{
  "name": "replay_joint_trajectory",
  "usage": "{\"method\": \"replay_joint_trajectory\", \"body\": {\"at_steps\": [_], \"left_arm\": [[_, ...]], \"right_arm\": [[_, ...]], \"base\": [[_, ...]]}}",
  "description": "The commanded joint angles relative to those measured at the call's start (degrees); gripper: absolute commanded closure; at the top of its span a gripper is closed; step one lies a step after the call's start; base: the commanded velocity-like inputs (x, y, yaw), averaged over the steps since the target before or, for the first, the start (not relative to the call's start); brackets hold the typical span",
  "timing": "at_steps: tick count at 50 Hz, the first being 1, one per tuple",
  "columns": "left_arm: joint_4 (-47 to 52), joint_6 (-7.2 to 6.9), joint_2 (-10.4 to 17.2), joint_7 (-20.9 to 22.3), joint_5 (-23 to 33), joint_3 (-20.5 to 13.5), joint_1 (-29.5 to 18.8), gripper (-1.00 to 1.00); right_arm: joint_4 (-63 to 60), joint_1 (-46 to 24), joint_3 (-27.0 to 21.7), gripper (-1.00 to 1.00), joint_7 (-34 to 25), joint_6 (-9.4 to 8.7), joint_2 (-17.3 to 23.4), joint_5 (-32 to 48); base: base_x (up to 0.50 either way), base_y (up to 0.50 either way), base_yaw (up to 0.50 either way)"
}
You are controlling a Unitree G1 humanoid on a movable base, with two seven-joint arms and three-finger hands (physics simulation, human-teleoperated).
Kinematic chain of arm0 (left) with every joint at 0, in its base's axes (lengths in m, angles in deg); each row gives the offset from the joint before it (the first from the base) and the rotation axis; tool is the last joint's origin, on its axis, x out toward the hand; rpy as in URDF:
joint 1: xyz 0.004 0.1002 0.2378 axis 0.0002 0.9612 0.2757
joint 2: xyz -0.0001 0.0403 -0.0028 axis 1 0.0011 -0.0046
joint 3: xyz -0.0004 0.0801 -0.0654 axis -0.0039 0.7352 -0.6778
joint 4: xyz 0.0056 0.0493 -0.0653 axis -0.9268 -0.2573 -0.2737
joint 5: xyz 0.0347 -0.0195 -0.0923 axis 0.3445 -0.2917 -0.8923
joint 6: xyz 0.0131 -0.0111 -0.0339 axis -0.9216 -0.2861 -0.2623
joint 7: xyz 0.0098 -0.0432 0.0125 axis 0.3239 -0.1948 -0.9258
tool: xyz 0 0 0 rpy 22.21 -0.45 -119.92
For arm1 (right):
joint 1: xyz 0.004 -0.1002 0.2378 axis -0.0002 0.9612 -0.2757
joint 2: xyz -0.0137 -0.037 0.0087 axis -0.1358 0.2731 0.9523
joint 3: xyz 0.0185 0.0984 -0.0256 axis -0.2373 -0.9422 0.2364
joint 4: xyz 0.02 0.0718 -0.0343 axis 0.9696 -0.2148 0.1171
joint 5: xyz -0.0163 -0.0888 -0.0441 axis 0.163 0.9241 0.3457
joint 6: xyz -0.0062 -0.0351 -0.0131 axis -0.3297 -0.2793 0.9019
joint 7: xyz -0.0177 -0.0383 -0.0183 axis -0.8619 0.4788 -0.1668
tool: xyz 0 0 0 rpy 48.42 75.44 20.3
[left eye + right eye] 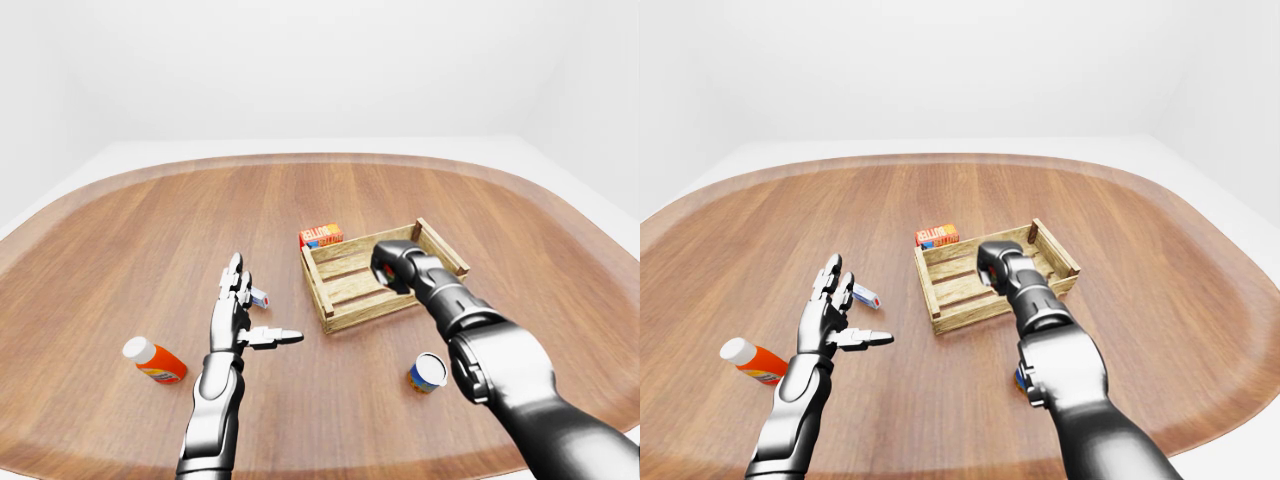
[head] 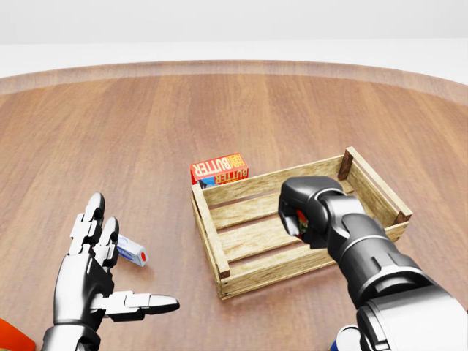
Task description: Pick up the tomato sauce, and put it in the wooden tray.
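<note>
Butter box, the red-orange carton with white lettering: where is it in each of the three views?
Left-eye view: red-orange butter box just above centre, touching the upper-left outer wall of the slatted wooden tray.
Head view: centre, above the tray's top-left corner.
Right-eye view: left of centre, at the same corner.
Shared landmark: the tray itself, with the black right hand over it.
</note>
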Motion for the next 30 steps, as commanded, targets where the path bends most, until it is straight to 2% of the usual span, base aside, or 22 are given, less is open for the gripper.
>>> {"method": "replay_joint_trajectory", "body": {"at_steps": [1, 10, 30], "left_arm": [[0.2, -0.04, 0.0, 0.0, 0.0, 0.1, 0.2, -1.0], [0.1, -0.02, 0.0, 0.0, -0.1, -0.1, 0.0, -1.0], [-0.6, 0.24, 0.1, 0.2, -0.2, -0.2, -0.4, -1.0]], "right_arm": [[-0.3, -0.4, -0.1, 1.0, 1.5, 0.0, -0.5, 0.3], [-0.3, -1.0, 0.1, 1.0, 1.4, 0.0, -1.6, 0.7], [-0.3, -1.0, -0.1, 1.0, 1.6, 0.0, -1.3, 1.2]], "base": [[0.0, 0.0, 0.0], [0.0, 0.0, 0.0], [0.0, 0.0, 0.0]]}}
